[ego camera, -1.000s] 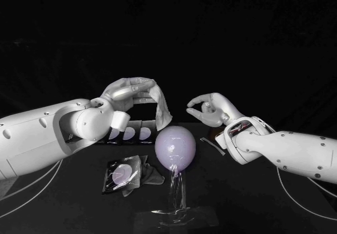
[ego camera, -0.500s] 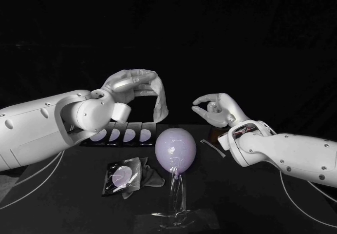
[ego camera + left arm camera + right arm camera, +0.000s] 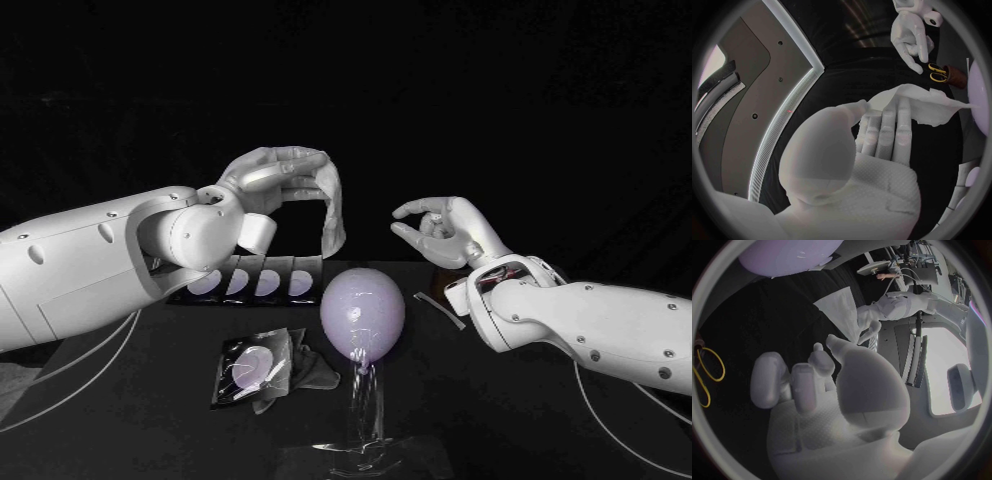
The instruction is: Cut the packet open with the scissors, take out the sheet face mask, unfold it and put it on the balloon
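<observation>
My left hand (image 3: 274, 180) is raised at the left and pinches the top edge of the white sheet mask (image 3: 333, 208), which hangs down folded, above and a little left of the balloon. In the left wrist view the mask (image 3: 924, 107) drapes over the fingers (image 3: 882, 132). The pale purple balloon (image 3: 361, 310) stands upright on a clear stand (image 3: 361, 440) at the table's middle. My right hand (image 3: 438, 231) hovers to the right of the mask with its fingers curled in, thumb and index finger apart, holding nothing. The cut packet (image 3: 260, 362) lies left of the stand. Yellow-handled scissors (image 3: 937, 74) lie beyond the right hand.
A row of unopened packets (image 3: 260, 281) sits on the table behind the balloon at the left. A thin grey strip (image 3: 434, 304) lies on the table to the right of the balloon, near my right forearm (image 3: 577, 320).
My left hand has lifted the mask a little higher, so its lower edge hangs further above the balloon. The right hand has barely moved.
</observation>
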{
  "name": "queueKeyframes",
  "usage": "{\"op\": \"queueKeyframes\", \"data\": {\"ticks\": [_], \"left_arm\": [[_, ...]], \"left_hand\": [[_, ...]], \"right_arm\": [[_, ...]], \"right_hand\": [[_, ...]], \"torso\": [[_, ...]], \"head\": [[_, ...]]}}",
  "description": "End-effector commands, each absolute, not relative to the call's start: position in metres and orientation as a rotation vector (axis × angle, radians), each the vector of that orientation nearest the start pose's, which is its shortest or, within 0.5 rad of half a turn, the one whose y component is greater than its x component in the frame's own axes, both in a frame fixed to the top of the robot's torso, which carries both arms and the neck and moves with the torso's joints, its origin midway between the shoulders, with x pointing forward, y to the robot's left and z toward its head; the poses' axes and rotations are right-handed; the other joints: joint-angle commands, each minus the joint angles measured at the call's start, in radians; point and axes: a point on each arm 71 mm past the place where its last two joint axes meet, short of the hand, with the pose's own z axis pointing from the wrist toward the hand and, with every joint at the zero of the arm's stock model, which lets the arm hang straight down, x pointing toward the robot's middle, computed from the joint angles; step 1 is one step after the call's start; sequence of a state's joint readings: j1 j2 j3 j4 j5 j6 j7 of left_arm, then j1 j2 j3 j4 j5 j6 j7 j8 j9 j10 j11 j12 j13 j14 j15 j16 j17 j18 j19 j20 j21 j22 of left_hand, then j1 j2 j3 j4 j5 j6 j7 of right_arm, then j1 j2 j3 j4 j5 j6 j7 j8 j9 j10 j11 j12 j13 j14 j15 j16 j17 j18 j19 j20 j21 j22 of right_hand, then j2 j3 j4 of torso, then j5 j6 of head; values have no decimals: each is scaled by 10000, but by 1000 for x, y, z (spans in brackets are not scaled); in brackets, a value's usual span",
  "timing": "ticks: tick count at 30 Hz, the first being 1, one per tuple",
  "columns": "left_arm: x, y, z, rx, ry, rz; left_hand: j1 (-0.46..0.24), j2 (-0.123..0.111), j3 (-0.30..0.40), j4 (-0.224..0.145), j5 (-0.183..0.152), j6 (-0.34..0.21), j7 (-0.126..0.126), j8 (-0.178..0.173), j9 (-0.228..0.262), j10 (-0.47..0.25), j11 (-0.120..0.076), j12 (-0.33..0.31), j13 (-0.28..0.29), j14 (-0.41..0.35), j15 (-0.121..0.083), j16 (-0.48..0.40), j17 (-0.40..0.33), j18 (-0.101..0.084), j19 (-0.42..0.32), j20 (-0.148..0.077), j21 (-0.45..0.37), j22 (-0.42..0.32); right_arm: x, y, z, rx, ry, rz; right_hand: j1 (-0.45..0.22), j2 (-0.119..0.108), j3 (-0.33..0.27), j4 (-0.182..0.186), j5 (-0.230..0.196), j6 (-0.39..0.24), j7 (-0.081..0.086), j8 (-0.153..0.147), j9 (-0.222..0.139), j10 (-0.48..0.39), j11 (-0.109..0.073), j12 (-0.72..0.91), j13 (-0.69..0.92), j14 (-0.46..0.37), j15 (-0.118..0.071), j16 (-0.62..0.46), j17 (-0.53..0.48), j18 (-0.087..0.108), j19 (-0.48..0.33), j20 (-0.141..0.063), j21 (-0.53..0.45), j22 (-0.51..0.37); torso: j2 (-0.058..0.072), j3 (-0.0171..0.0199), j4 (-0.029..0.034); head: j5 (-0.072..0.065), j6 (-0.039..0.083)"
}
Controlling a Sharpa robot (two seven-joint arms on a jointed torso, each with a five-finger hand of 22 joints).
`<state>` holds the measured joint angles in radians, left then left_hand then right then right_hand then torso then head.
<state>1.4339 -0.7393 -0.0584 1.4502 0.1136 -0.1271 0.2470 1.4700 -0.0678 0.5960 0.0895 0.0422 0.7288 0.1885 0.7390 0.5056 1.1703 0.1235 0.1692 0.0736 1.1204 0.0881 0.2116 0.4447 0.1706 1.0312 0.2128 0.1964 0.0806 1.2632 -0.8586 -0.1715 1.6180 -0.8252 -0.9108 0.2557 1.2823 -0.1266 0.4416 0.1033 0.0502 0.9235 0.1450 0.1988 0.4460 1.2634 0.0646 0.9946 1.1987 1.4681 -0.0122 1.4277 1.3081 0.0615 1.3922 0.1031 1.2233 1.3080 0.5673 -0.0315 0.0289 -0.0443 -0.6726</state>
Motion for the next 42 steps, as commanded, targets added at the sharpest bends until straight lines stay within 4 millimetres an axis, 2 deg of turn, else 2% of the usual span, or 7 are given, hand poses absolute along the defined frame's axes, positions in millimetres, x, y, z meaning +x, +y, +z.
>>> {"op": "queueKeyframes", "data": {"ticks": [1, 2, 7, 13, 18, 28, 42], "left_arm": [[528, 165, -77, -10261, 14962, -17450], [528, 165, -78, -10264, 14964, -17443], [530, 164, -79, -10418, 14872, -17105], [533, 164, -80, -10677, 14685, -16592], [534, 162, -81, -10784, 14630, -16380], [535, 156, -84, -10876, 14699, -16228], [535, 152, -87, -10929, 14876, -16192]], "left_hand": [[24, 31, 2, -42, 68, 44, -1, 57, 386, -70, 20, 24, -13, -28, -47, -68, 9, 135, 69, 5, 31, 9], [24, 31, 2, -42, 68, 44, -1, 57, 386, -70, 20, 24, -13, -28, -47, -68, 9, 135, 69, 5, 31, 9], [16, 23, -9, -42, 68, 52, -6, 55, 387, -66, 18, 25, -13, -25, -48, -69, 11, 133, 69, 4, 32, 9], [-5, -2, -34, -43, 68, 73, -20, 43, 382, -63, 10, 25, -14, -26, -51, -77, 14, 125, 53, 7, 27, 4], [-22, -14, -48, -38, 68, 89, -30, 32, 376, -64, 6, 22, -16, -28, -52, -82, 16, 119, 37, 11, 21, -1], [-63, -24, -63, -17, 69, 123, -49, -27, 344, -107, 5, -13, -33, -70, -42, -127, 13, 108, -26, 32, -7, -21], [-59, 53, 114, -16, 69, 145, 36, -405, 118, -392, 132, -287, -96, -442, 118, -533, -134, 98, -411, 200, -194, -111]], "right_arm": [[462, -199, -158, 3370, 11799, 10061], [462, -199, -158, 3371, 11802, 10088], [461, -191, -157, 3384, 11922, 10363], [464, -177, -154, 3295, 12247, 10520], [469, -163, -149, 3102, 12554, 10461], [482, -135, -148, 3002, 13336, 10065], [493, -119, -149, 3389, 13285, 9391]], "right_hand": [[102, -18, 45, 12, 53, 15, 59, -114, -44, -890, -10, -1812, -1298, 16, 67, -706, 241, 347, -531, -13, -1060, 1152], [102, -18, 45, 12, 53, 15, 59, -114, -44, -890, -10, -1812, -1298, 16, 67, -706, 241, 347, -531, -13, -1060, 1152], [125, -153, 321, 195, 41, 107, 54, -232, -83, -1683, 4, -4756, -3769, -950, 60, -3055, -1863, 771, -1650, -15, -3783, -9], [-89, -521, 407, 546, 97, -145, 385, -572, -166, -2111, 425, -7379, -6418, -2288, 438, -5702, -4144, 1176, -2990, 263, -6998, -1518], [-95, -636, 85, 574, 117, -432, 611, -864, -289, -2393, 655, -8302, -7590, -2373, 594, -6061, -4528, 1191, -2864, 428, -7347, -1872], [4, -483, -618, 522, 109, -1001, 913, -1317, -556, -2934, 954, -9066, -9055, -2479, 833, -6114, -4750, 1182, -2701, 634, -7713, -2283], [-168, -384, -1348, 804, 113, -1327, 1027, -1331, -710, -3158, 1070, -9115, -9731, -2641, 936, -5939, -4909, 1193, -2673, 732, -7842, -2443]], "torso": [[12, -16, -11], [14, -14, -11], [4, -1, -11], [-2, 1, -11], [17, -15, -3], [17, -23, 14], [18, -5, -5]], "head": [[5, 35], [9, 41], [33, 82], [54, 179], [6, 255], [16, 266], [22, 287]]}}
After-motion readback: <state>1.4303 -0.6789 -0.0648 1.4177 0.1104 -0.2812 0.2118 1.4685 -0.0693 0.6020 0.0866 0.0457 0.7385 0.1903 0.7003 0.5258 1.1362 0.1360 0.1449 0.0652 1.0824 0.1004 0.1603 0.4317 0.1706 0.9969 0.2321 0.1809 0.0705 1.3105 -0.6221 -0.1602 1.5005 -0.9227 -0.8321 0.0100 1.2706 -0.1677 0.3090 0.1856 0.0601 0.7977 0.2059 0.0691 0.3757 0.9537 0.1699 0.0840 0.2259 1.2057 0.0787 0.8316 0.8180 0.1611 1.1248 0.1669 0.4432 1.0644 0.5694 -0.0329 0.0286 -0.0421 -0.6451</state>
